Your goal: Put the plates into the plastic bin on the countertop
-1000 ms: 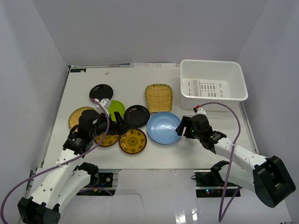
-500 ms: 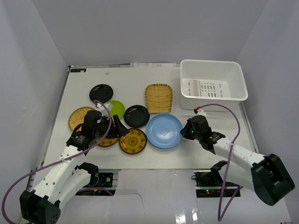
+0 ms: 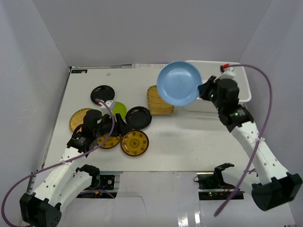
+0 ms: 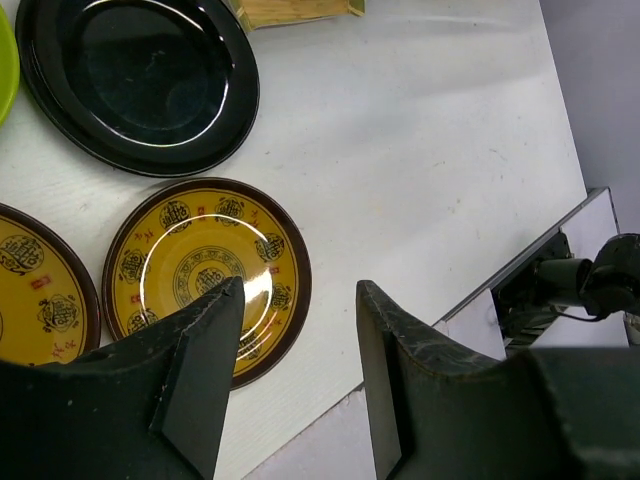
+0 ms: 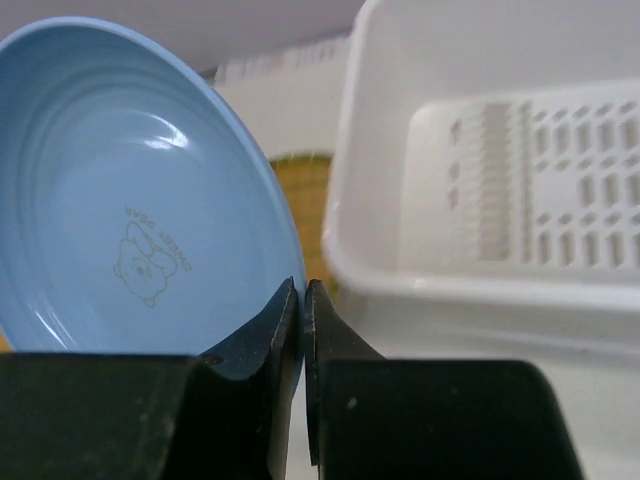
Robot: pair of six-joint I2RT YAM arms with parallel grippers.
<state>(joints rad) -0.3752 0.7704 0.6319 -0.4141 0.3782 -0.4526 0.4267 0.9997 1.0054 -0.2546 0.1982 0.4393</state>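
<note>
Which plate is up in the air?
Find the white plastic bin at the far right corner of the countertop. Just left of it, the right gripper pinches the rim of a light blue plate held in the air. It is the only blue one, with a tiny bear drawn inside.

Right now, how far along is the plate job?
Done: no plate shows in the plastic bin. In hand: the right gripper holds the light blue plate aloft beside it. Left: two black plates, three yellow plates, a green plate and the bamboo plate lie on the countertop, the open left gripper above one yellow.
</note>
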